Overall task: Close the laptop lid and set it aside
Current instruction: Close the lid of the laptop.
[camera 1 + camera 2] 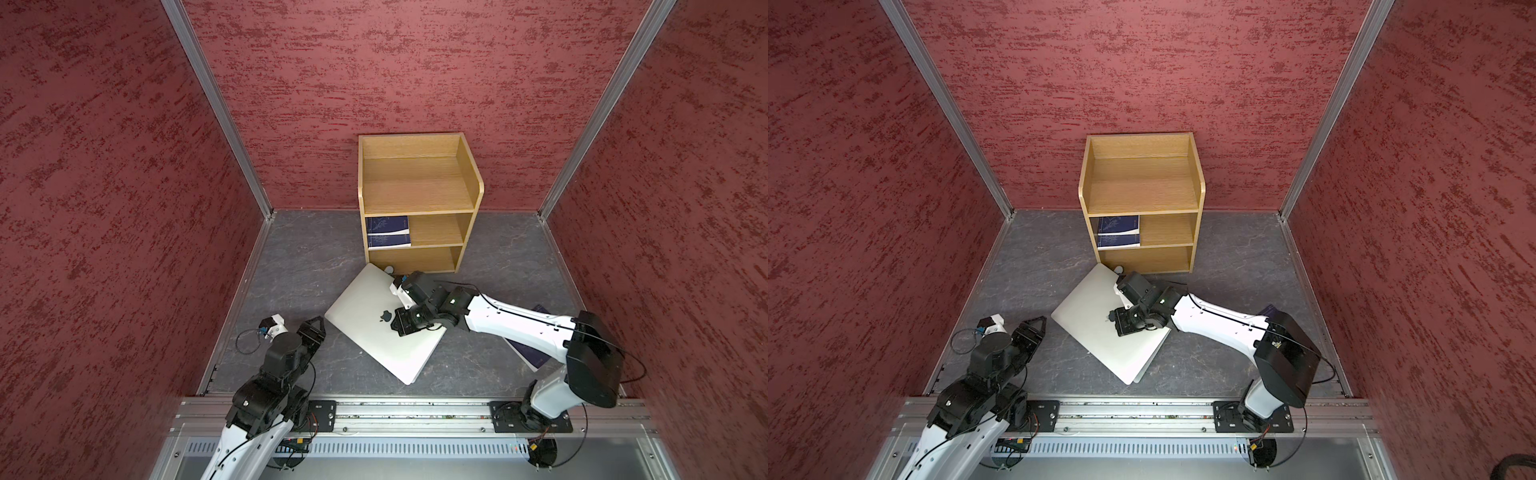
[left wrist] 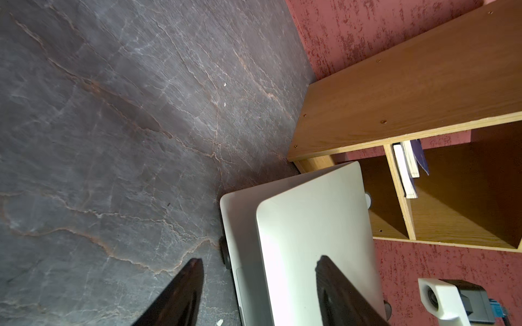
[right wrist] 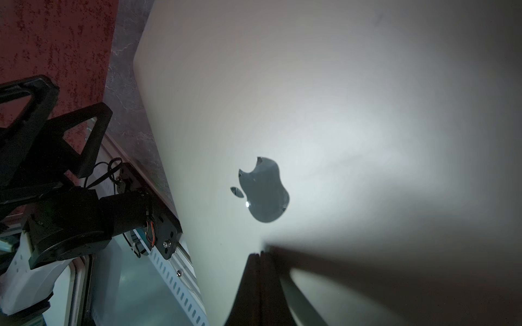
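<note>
**Laptop, lid nearly down: right arm nearer**

Left gripper [image 1: 319,325]: well out from the shelf [image 1: 415,212], jaws parted, holding nothing, just beside a laptop corner.

Laptop [image 1: 374,345]: flat in front of the shelf, one corner at its foot, long axis slanting out toward the right arm.

Laptop lid [image 3: 353,113]: seemingly not quite flush.

Right gripper [image 3: 261,254]: jaws together, tips touching the lid beside the logo [image 3: 264,194].

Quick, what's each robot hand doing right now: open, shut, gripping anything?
Left gripper: jaws open, holding nothing.
Right gripper: jaws shut, holding nothing, tip resting on the laptop lid.
</note>
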